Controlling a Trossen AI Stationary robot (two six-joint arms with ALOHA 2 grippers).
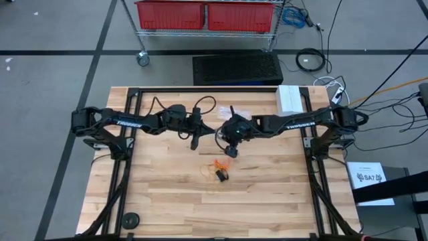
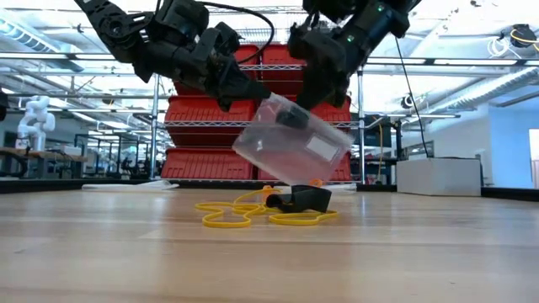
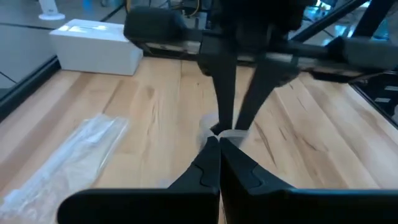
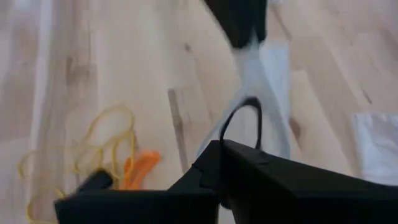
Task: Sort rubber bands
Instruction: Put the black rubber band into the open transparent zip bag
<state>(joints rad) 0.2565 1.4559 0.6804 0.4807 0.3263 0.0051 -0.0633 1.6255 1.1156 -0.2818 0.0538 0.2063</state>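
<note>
A clear plastic bag [image 2: 290,139] hangs tilted between my two grippers above the middle of the table. My left gripper [image 2: 246,91] is shut on its upper left part, and my right gripper [image 2: 305,94] is shut on its top edge close by. A black loop [image 4: 244,115] shows at the bag. Below it lies the heap of rubber bands [image 1: 217,171]: pale tan loops [image 2: 223,217], an orange one [image 4: 140,165] and, on top, one solid black object. My left gripper pinches the bag's edge [image 3: 229,132] between its two shut fingers, slanting down from the table's left. The bag hangs clear below the fingers. My right gripper pinches the bag's edge [image 4: 249,93] between its shut fingers, slanting down from the right, right next to the left gripper's fingers. The bag hangs tilted, its lower corner [image 2: 313,178] just over the bands.
A second clear bag [image 3: 68,162] lies flat on the table beside the grippers, and another clear sheet [image 4: 379,143] shows in the right wrist view. A white box [image 1: 289,98] stands at the far right corner. A black round knob [image 1: 131,219] sits near the front left.
</note>
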